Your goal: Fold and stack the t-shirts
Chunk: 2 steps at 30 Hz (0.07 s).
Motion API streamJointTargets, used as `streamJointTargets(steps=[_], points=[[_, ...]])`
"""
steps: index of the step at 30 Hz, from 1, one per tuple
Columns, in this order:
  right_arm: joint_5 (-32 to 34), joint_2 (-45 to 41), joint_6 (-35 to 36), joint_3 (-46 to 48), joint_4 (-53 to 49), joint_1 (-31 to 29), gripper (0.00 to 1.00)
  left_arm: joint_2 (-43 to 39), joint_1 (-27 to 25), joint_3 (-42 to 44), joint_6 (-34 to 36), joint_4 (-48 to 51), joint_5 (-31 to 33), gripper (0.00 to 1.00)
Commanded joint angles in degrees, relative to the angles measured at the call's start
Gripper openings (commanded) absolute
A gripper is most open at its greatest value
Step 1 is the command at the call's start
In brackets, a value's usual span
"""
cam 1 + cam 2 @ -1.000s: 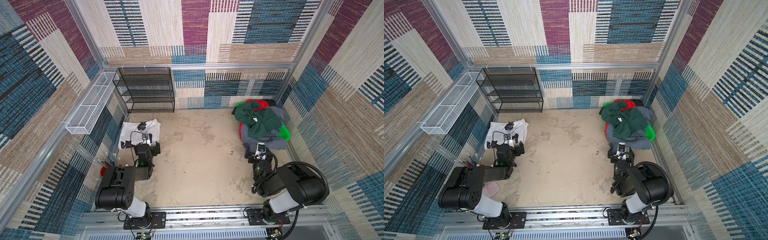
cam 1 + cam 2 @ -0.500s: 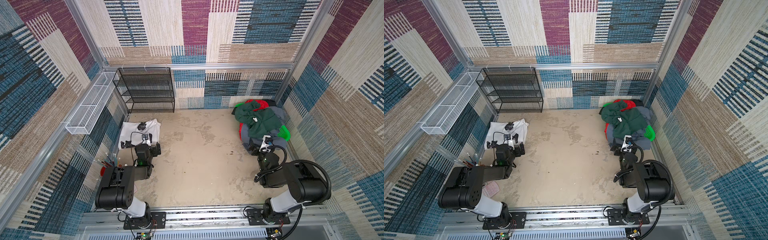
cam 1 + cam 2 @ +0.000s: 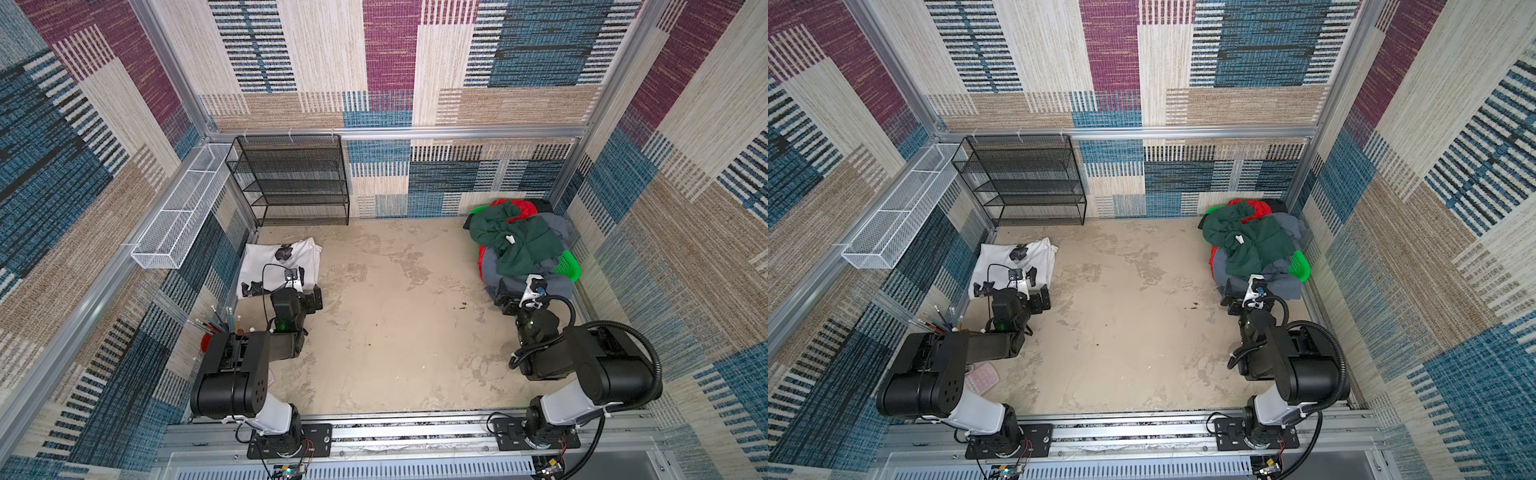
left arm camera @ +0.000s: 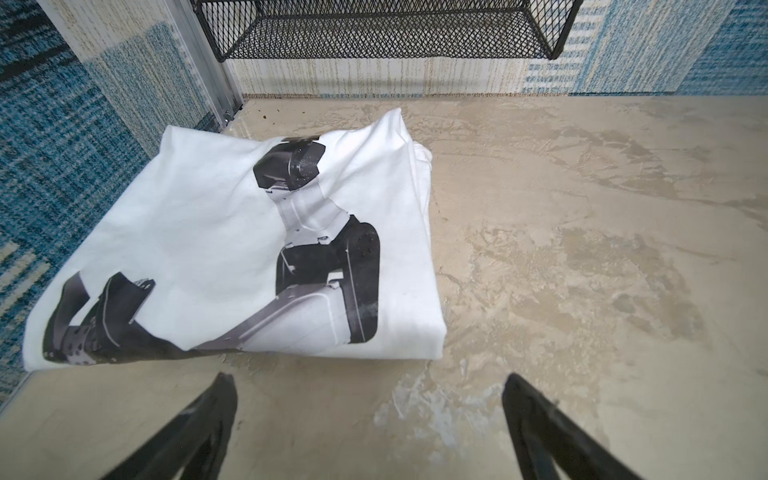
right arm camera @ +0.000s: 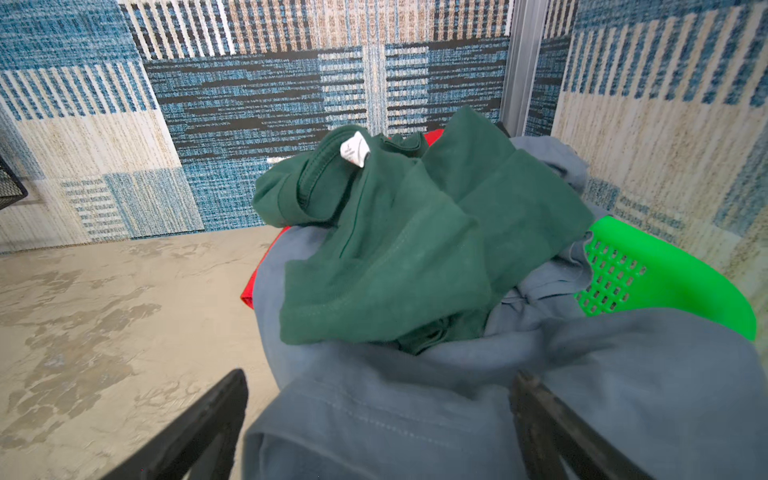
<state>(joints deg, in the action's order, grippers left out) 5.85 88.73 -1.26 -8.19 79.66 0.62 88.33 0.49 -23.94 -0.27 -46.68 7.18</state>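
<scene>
Right gripper (image 5: 380,374) hangs at the near edge of the laundry heap, jaws as wide as they go, nothing in them. A fold of the grey-blue cotton t-shirt (image 5: 415,415) shows btwn the fingers but isn't pinched. On it lies the crumpled dark green t-shirt (image 5: 395,257), w/ a red t-shirt (image 5: 248,293) peeking out beneath. All of it spills over the bright green perforated plastic basket (image 5: 665,282) at the far right of the mottled beige table (image 3: 395,324). Left gripper (image 4: 369,378) is equally wide open & empty, parked just short of the folded white t-shirt (image 4: 216,232) with the black robot-arm print. That one lies flat at the left, in front of the black wire-mesh shelf (image 3: 291,183).

Step in hand, I'd say: pick the next shirt. To do it well, take one layer only. The green one is topmost, so go for its collar or hem rather than the grey-blue fold, else the whole heap drags along & the basket may tip. Pinch a raised ridge, lift straight up, carry to the table's middle.

Vs. a sec ago: right arm has shifted only slightly at the heap. Left arm & white shirt haven't budged; both jaws same width.
</scene>
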Motion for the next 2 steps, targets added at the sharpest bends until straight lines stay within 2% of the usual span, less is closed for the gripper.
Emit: streamJointTargets(steps=[1,2], points=[[1.0,-0.3,-0.8,0.0,3.0,0.0,0.99,-0.2,0.0,-0.5,-0.6,-0.3,-0.6,1.0],[1.0,-0.3,-0.8,0.0,3.1,0.0,0.99,-0.3,0.0,-0.3,-0.6,-0.5,-0.5,1.0]])
